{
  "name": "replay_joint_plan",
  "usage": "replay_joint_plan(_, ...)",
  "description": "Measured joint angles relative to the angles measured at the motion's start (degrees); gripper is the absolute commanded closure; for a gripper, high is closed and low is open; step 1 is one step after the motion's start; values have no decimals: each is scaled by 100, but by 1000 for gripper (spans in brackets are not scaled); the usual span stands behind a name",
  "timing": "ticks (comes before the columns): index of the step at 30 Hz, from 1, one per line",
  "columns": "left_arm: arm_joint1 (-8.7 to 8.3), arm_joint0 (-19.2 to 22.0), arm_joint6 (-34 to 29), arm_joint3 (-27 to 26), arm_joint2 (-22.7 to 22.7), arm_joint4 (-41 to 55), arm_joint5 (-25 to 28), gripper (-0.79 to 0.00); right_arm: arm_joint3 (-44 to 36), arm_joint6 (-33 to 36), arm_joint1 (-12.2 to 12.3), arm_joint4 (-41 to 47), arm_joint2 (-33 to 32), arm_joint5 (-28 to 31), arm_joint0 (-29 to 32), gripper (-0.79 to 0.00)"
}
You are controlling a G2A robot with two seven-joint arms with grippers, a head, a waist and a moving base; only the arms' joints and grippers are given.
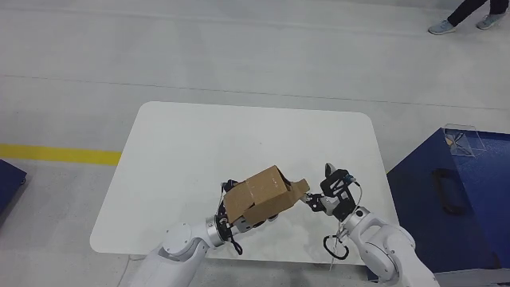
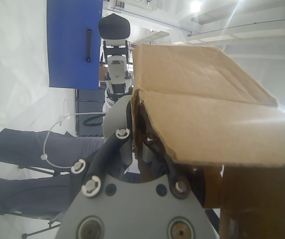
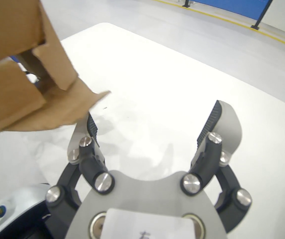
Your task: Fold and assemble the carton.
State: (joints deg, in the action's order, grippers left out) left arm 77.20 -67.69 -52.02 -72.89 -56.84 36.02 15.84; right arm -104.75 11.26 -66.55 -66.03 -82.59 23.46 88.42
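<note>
A brown cardboard carton point(image 1: 261, 195) is held tilted above the front part of the white table point(image 1: 239, 135), with its open end and a loose flap point(image 1: 300, 185) pointing to the right arm. My left gripper point(image 1: 232, 220) is shut on the carton's wall; in the left wrist view its fingers point(image 2: 122, 135) pinch the cardboard edge of the carton point(image 2: 202, 105). My right gripper point(image 3: 152, 123) is open, just beside the carton's open end point(image 3: 20, 50). The flap point(image 3: 82, 105) lies across one fingertip point(image 3: 91, 125). In the top view the right gripper point(image 1: 325, 195) sits right of the flap.
A blue cabinet point(image 1: 454, 199) stands close to the table's right edge. The table's far half point(image 3: 182, 75) is bare white surface. Yellow floor lines run behind and to the left of the table.
</note>
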Motion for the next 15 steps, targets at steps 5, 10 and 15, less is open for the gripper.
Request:
replay_joint_plan(5, 10, 33, 6, 41, 32, -16, -29, 0, -149, 259, 34, 457, -210, 221, 18, -785)
replay_joint_plan(10, 15, 45, -11, 81, 58, -61, -37, 0, -213, 237, 41, 532, -254, 175, 31, -785)
replay_joint_plan(15, 12, 55, 29, 85, 83, -212, -52, 0, -307, 196, 39, 511, -204, 92, -18, -785)
